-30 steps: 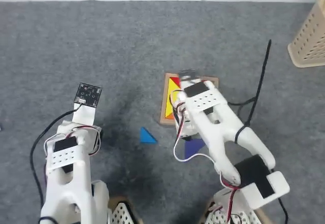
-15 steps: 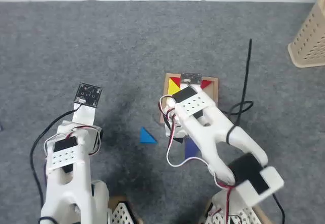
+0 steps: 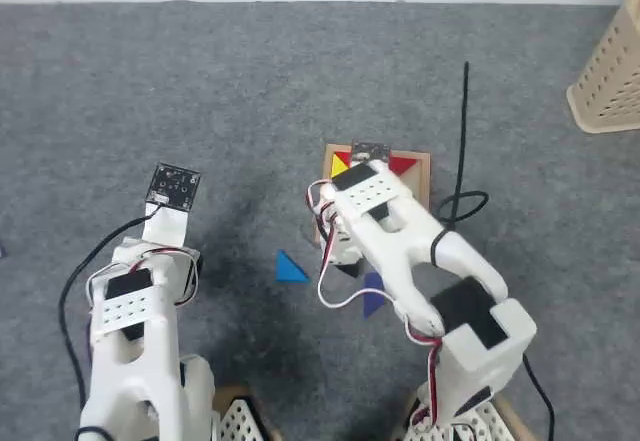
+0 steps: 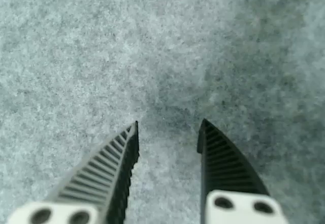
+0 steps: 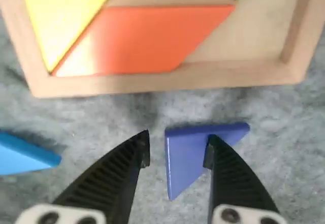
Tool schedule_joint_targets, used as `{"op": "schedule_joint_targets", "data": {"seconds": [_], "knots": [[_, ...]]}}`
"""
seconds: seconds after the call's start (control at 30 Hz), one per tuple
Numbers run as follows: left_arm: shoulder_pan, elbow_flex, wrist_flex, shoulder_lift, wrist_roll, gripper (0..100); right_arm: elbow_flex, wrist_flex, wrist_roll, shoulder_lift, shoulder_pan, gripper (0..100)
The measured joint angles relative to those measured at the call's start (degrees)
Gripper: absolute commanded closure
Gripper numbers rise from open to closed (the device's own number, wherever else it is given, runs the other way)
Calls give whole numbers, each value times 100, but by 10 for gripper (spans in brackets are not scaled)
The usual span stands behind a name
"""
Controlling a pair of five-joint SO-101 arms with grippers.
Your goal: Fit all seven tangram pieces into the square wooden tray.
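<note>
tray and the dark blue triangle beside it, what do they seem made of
The tray: apparently bare pale wood, matte, tan with faint grain on the rim. The dark blue triangle: likely painted wood, a thick flat slab with even, smooth colour; its core is covered, so plastic stays possible.

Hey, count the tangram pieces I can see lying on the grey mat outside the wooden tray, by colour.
Light blue triangle: 1
Dark blue triangle: 1
Total: 2
</note>
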Motion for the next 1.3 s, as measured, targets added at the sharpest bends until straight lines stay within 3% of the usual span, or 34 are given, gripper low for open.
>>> {"op": "schedule_joint_targets", "data": {"seconds": [0.4,0.67,0.97,1.2,1.3], "knots": [[0,0,0,0,0,826,-9,440,668,79,325,821],[0,0,0,0,0,826,958,-237,738,-774,316,819],[0,0,0,0,0,826,343,-97,738,-149,387,823],[0,0,0,0,0,826,-70,290,782,237,431,980],[0,0,0,0,0,826,-53,246,1231,387,703,991]]}}
